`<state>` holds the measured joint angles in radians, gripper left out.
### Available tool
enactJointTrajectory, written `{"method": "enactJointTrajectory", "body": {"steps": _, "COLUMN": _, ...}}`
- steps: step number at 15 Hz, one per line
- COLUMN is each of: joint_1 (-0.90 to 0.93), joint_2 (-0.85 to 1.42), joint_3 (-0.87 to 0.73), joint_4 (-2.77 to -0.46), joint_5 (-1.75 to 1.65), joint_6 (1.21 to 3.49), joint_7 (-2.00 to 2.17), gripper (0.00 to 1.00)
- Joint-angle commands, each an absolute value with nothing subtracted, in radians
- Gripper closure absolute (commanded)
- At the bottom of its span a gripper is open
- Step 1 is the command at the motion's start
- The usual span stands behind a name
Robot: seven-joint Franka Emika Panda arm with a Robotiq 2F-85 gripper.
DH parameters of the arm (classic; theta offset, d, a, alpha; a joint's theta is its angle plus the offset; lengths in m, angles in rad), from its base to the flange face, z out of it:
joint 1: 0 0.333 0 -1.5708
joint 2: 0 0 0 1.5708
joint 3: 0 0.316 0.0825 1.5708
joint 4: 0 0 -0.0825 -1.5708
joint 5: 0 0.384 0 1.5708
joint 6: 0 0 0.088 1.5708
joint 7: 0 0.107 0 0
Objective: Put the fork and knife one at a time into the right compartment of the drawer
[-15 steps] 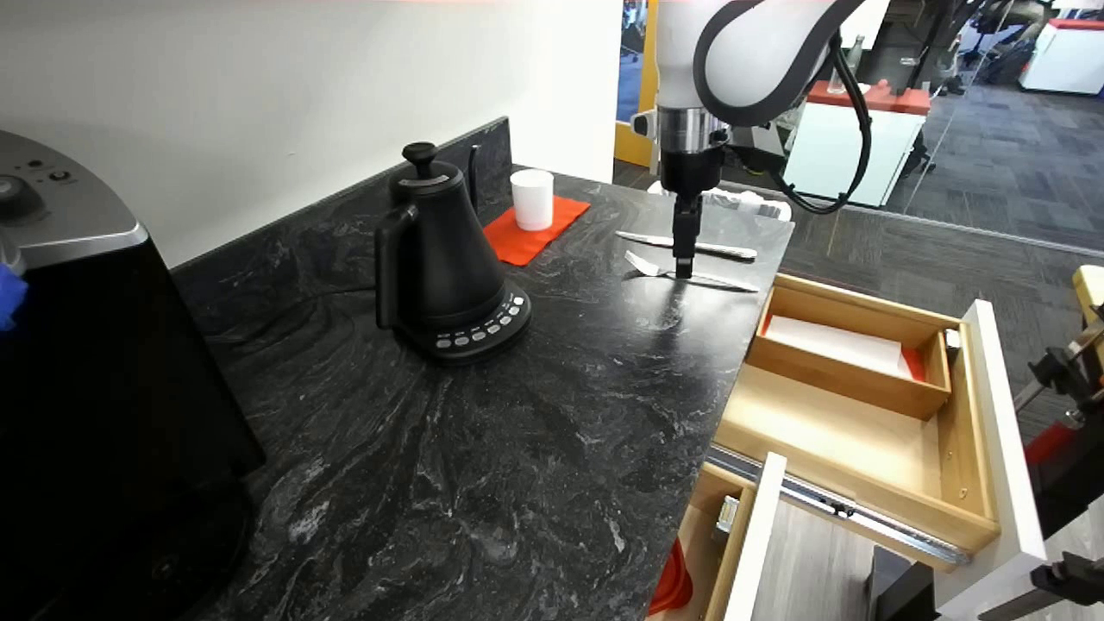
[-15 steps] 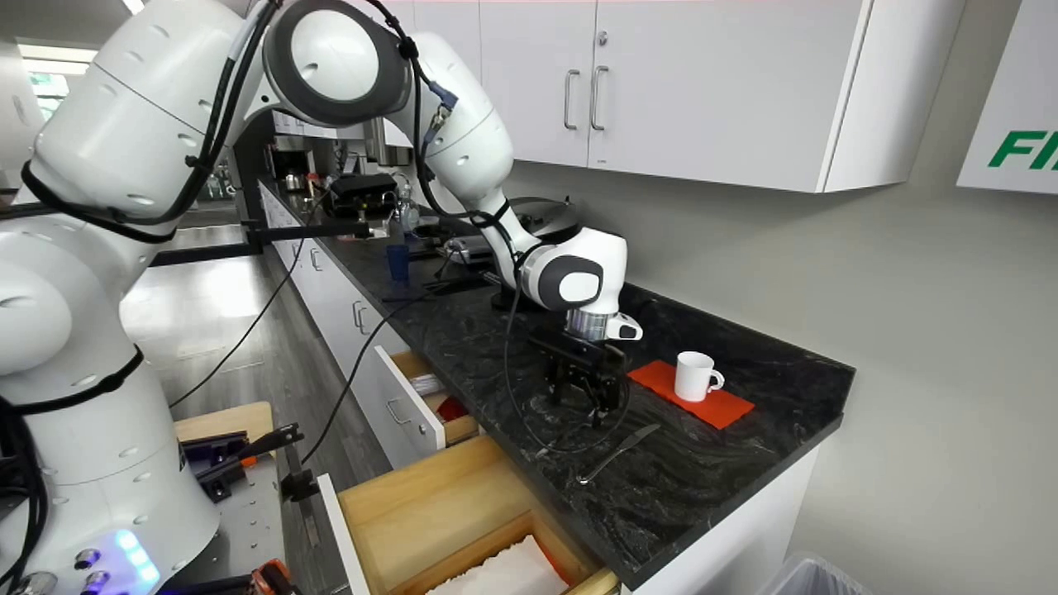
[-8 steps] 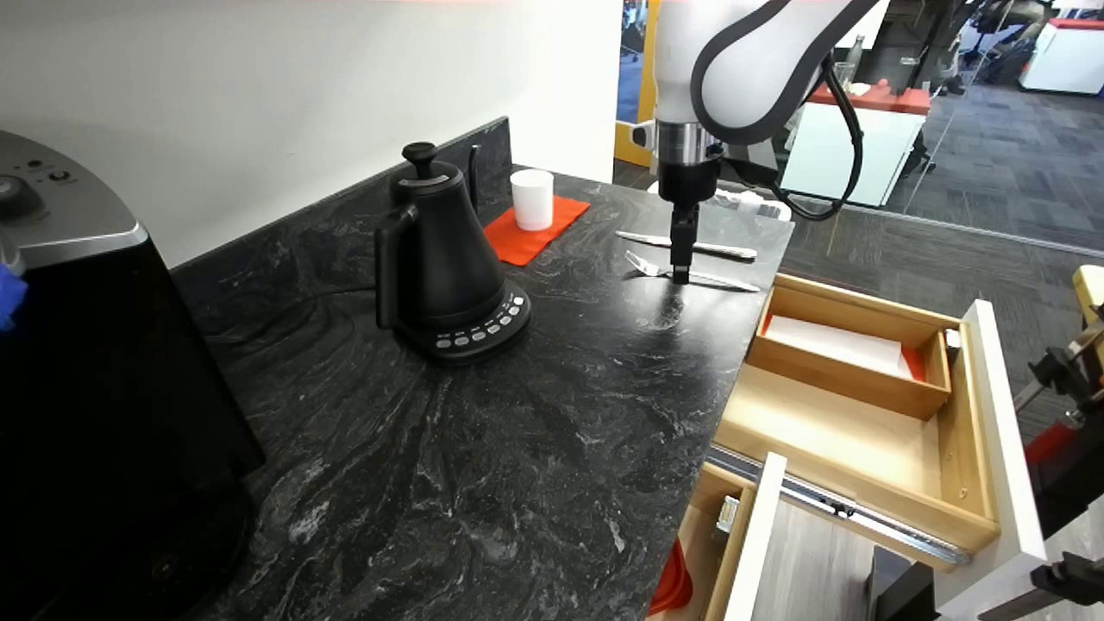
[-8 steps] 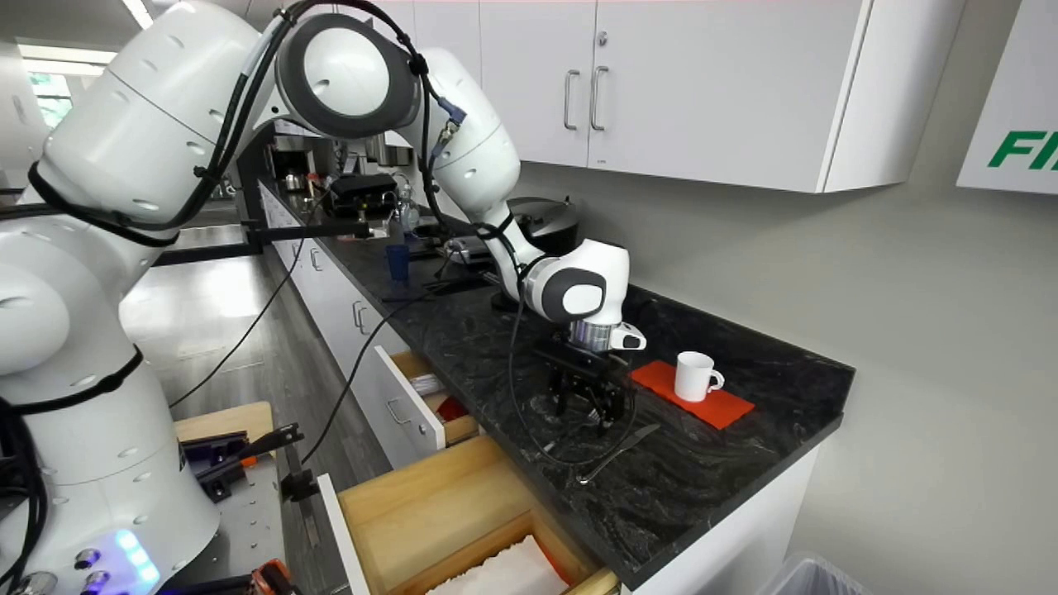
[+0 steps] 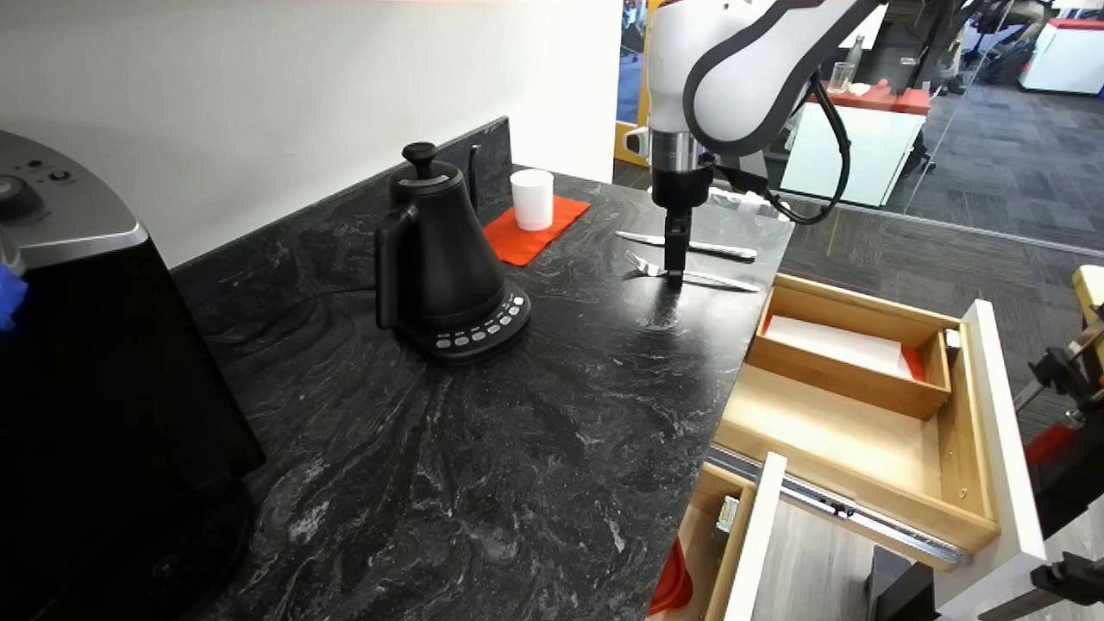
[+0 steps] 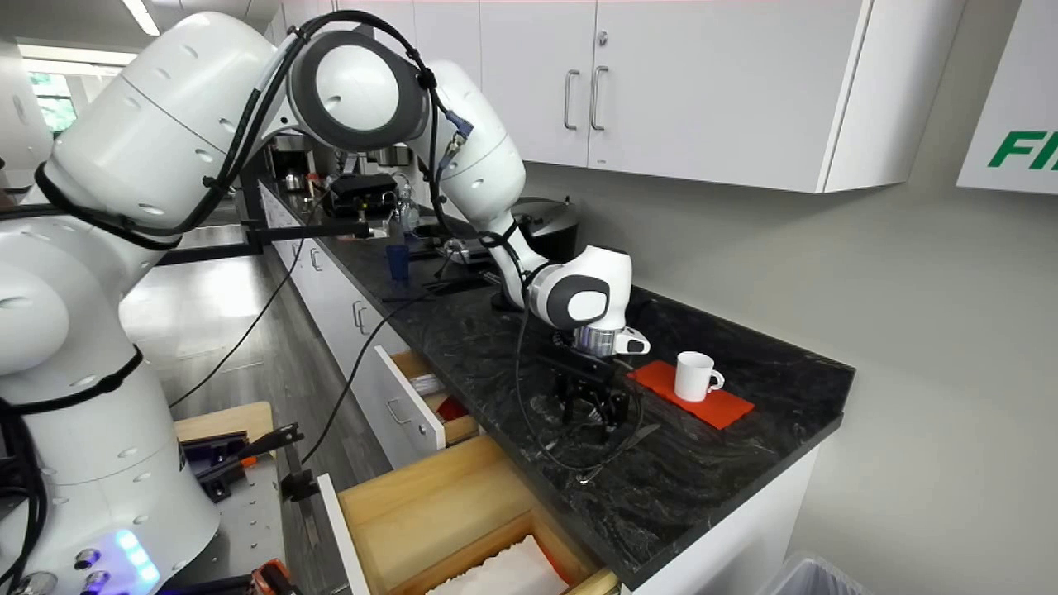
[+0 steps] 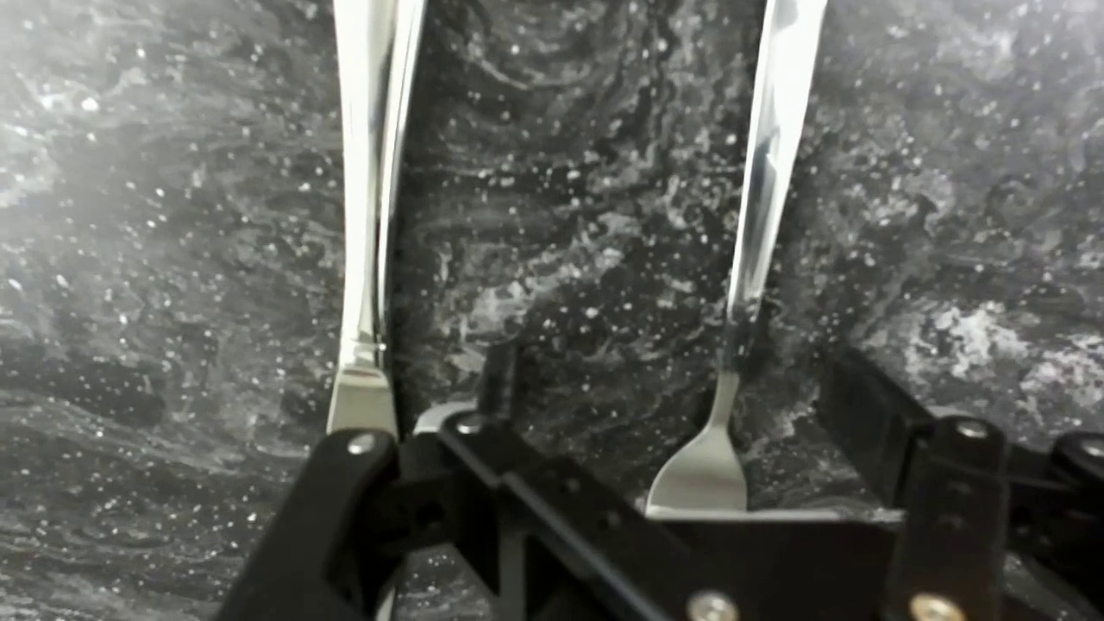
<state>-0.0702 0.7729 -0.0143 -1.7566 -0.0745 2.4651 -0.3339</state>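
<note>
Bkgd "FI" panel (image 6: 1025, 103), pincer (image 7: 680, 388) arnd fork (image 7: 763, 207)

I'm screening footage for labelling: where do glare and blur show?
In the wrist view, bright highlights streak the fork and knife, and the claw looks dark and slightly soft; in an exterior view, pale glare marks the counter; in an exterior view, the ceiling light is blown white.

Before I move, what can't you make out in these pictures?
Wrist view: tines of the slim silver metal fork, hidden by the black two-fingered end effector.
Same view: the long silver metal knife, its blade mostly hidden likewise, handle end cut off by the top edge.
In an exterior view: part of the wide light-wood drawer, cut off by the bottom edge.
</note>
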Motion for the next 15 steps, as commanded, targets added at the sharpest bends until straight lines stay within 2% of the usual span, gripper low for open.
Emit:
{"method": "enactJointTrajectory", "body": {"steps": 1, "joint_1": -0.08, "joint_2": 0.791, "joint_3": -0.003, "joint_4": -1.726, "joint_5": -0.101, "joint_6": 2.468, "joint_7": -0.332, "gripper": 0.46}}
{"method": "enactJointTrajectory", "body": {"steps": 8, "joint_1": -0.088, "joint_2": 0.792, "joint_3": 0.009, "joint_4": -1.708, "joint_5": -0.093, "joint_6": 2.46, "joint_7": -0.341, "gripper": 0.92}}
{"method": "enactJointTrajectory", "body": {"steps": 10, "joint_1": -0.092, "joint_2": 0.792, "joint_3": 0.014, "joint_4": -1.706, "joint_5": -0.09, "joint_6": 2.459, "joint_7": -0.346, "gripper": 0.95}}
{"method": "enactJointTrajectory", "body": {"steps": 12, "joint_1": -0.093, "joint_2": 0.791, "joint_3": 0.014, "joint_4": -1.705, "joint_5": -0.089, "joint_6": 2.455, "joint_7": -0.347, "gripper": 0.92}}
{"method": "enactJointTrajectory", "body": {"steps": 15, "joint_1": -0.089, "joint_2": 0.764, "joint_3": 0.012, "joint_4": -1.711, "joint_5": -0.082, "joint_6": 2.423, "joint_7": -0.328, "gripper": 0.96}}
